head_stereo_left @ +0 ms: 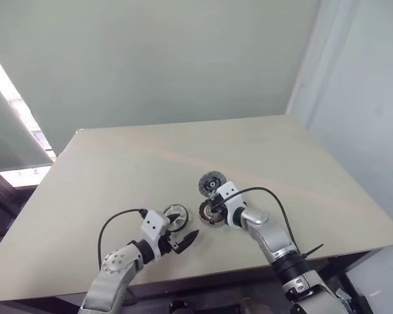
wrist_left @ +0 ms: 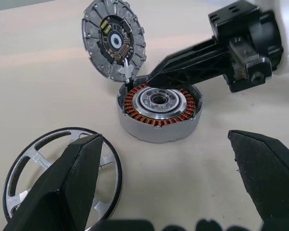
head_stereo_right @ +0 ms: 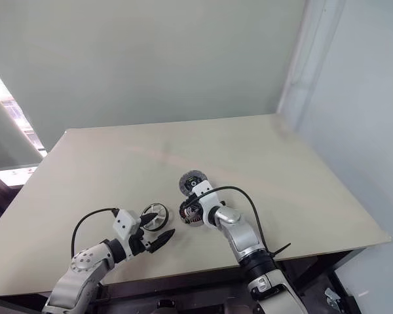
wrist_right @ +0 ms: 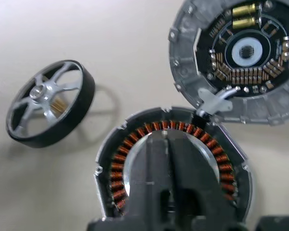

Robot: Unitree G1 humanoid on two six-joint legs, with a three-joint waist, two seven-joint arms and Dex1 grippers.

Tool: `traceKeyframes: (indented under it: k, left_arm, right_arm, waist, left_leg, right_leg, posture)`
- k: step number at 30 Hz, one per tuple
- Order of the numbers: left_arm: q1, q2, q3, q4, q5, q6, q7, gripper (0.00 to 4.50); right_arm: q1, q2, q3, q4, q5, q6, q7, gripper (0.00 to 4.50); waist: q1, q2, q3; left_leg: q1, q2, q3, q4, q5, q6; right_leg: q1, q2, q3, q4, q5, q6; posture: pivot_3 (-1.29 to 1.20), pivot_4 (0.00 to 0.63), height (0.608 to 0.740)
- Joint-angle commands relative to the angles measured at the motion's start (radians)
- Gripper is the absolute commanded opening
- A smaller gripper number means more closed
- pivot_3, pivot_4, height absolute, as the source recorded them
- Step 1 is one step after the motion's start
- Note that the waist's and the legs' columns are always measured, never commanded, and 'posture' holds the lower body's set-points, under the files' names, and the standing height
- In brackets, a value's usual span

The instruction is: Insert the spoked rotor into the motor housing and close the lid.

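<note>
The spoked rotor (wrist_right: 38,91), a silver ring with a dark outer band, lies flat on the table left of the motor housing (wrist_left: 159,110). The housing's copper windings are uncovered. The lid (wrist_left: 114,41) stands tilted open at the housing's far edge, joined to it by a small silver clip, with its circuit side showing. My right gripper (head_stereo_left: 215,200) is shut, with nothing between its fingers (wrist_right: 168,163). It hovers over the housing with its tips near the clip. My left gripper (head_stereo_left: 185,227) is open just in front of the rotor, and one finger (wrist_left: 72,183) overlaps the rotor's rim.
The parts sit near the front middle of a beige table (head_stereo_left: 183,150). A pale wall rises behind it. The table's front edge runs just below my arms, and black cables (head_stereo_left: 111,222) loop off both wrists.
</note>
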Motion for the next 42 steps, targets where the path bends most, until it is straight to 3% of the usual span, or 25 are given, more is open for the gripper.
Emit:
traceKeyframes:
  k: [1,9,39,42]
  left_arm:
    - [-0.012,0.002,0.007,-0.018,-0.001,-0.019,0.0,4.5]
    - [-0.011,0.004,0.012,-0.023,-0.001,-0.018,0.003,4.5]
    - [-0.016,-0.021,0.012,-0.006,-0.007,-0.021,0.011,4.5]
    - [0.013,-0.044,0.046,-0.038,-0.057,0.051,0.047,4.5]
  right_arm:
    - [-0.027,0.012,-0.008,0.045,-0.006,-0.048,-0.014,0.02]
    - [-0.022,0.011,-0.003,0.138,-0.024,-0.1,-0.017,0.02]
    - [-0.007,-0.074,0.03,-0.126,-0.039,-0.048,0.039,0.02]
    - [0.014,-0.088,0.042,-0.159,-0.041,-0.046,0.054,0.02]
  waist:
    - [0.0,0.0,0.0]
    - [-0.001,0.0,0.0]
    - [-0.001,0.0,0.0]
    - [-0.001,0.0,0.0]
  left_leg:
    - [0.0,0.0,0.0,0.0,0.0,0.0]
    - [0.001,0.0,0.0,0.0,0.0,0.0]
    - [0.0,0.0,0.0,0.0,0.0,0.0]
    - [0.0,0.0,0.0,0.0,0.0,0.0]
  right_leg:
    - [0.0,0.0,0.0,0.0,0.0,0.0]
    - [0.001,0.0,0.0,0.0,0.0,0.0]
    - [0.0,0.0,0.0,0.0,0.0,0.0]
    - [0.0,0.0,0.0,0.0,0.0,0.0]
  posture:
    - [0.0,0.0,0.74]
    - [0.0,0.0,0.74]
    - [0.0,0.0,0.74]
    - [0.0,0.0,0.74]
